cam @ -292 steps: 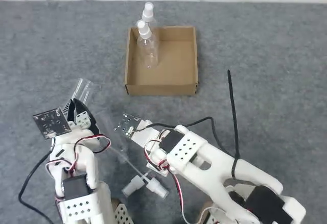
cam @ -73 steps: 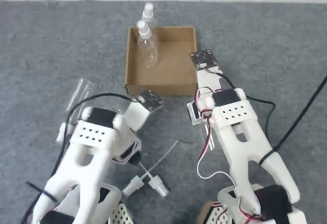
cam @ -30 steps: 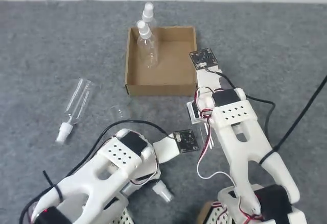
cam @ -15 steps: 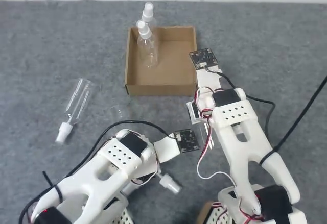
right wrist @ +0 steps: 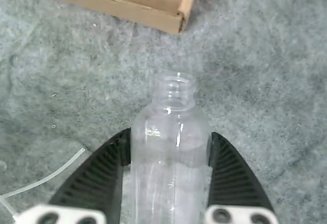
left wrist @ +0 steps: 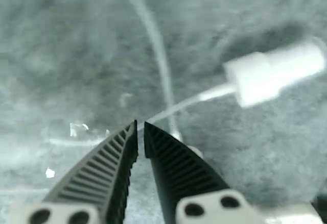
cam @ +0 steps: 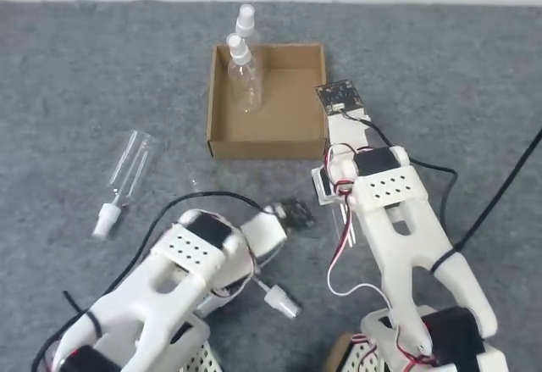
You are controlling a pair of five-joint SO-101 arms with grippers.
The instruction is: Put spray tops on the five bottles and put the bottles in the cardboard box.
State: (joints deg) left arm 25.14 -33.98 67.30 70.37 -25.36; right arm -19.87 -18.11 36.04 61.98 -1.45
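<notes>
My right gripper (right wrist: 168,137) is shut on a clear, uncapped bottle (right wrist: 171,147) just in front of the near right corner of the cardboard box (cam: 315,101). My left gripper (left wrist: 140,128) is low over the carpet, its fingers closed on the thin tube of a white spray top (left wrist: 273,76), which lies in front of the arms (cam: 280,300). A second tube (left wrist: 153,45) crosses beside it. One capped bottle (cam: 243,74) stands in the box's far left corner. Another capped bottle (cam: 246,19) stands in the box with it. A third capped bottle (cam: 125,175) lies on the carpet at the left.
Grey carpet (cam: 440,67) covers the whole table, with open room to the right of the box. A black cable (cam: 500,198) runs along the right side. The right arm (cam: 385,198) stands close to the box's right front corner.
The left arm swung from the lying bottle to the middle, then turned its wrist toward the box. The spray top slid slightly right. The right arm closed on its bottle and swung right.
</notes>
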